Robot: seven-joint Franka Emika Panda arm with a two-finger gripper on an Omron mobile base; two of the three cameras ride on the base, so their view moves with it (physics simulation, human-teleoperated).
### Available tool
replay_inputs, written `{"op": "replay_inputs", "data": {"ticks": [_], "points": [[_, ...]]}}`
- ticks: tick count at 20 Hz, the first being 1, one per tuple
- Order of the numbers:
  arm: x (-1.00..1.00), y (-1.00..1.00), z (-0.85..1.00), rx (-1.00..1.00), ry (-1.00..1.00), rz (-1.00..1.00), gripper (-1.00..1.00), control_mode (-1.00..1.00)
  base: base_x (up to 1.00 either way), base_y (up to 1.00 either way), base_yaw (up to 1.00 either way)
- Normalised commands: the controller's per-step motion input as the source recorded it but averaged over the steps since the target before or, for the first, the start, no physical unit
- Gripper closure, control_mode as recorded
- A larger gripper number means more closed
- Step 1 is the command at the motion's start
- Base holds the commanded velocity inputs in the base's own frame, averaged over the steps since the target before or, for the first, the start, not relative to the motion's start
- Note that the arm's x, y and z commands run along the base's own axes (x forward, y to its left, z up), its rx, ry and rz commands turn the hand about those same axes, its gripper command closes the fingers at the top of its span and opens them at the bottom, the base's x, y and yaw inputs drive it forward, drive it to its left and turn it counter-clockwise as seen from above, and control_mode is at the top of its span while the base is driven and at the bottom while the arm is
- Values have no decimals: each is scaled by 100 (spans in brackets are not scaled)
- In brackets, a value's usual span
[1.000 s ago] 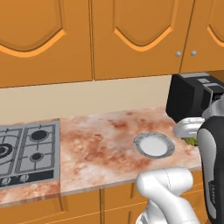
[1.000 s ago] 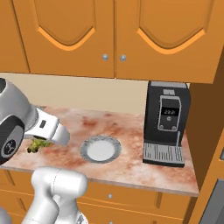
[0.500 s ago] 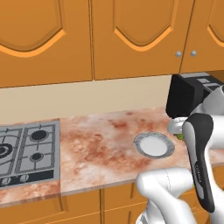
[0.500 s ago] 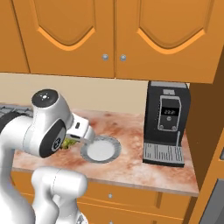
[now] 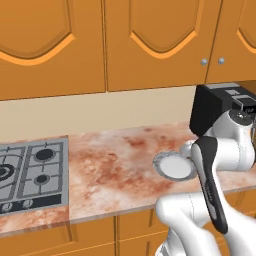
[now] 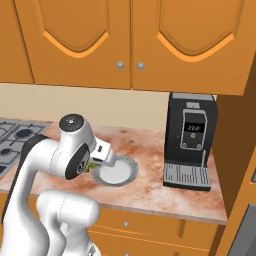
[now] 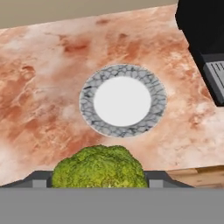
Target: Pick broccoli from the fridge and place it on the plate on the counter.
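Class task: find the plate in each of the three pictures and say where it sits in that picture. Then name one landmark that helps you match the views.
Left base view: plate at right of centre, partly behind the arm.
Right base view: plate at left of centre, beside the arm.
Hand view: plate in the middle.
Shared landmark: the black coffee machine, to the plate's right on the counter.

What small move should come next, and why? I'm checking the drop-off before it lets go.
Probably carry the hand forward until the broccoli hangs over the plate's white middle, then lower. In the hand view the broccoli sits short of the plate, near the counter's front edge, so releasing now would likely miss.
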Motion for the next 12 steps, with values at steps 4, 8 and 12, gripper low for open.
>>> {"op": "replay_inputs", "data": {"ticks": [4, 8, 12], "points": [[50, 0, -47, 0, 0, 0, 100, -100, 0, 0, 0], [46, 0, -45, 0, 0, 0, 100, -100, 0, 0, 0], [52, 0, -42, 0, 0, 0, 100, -100, 0, 0, 0]]}}
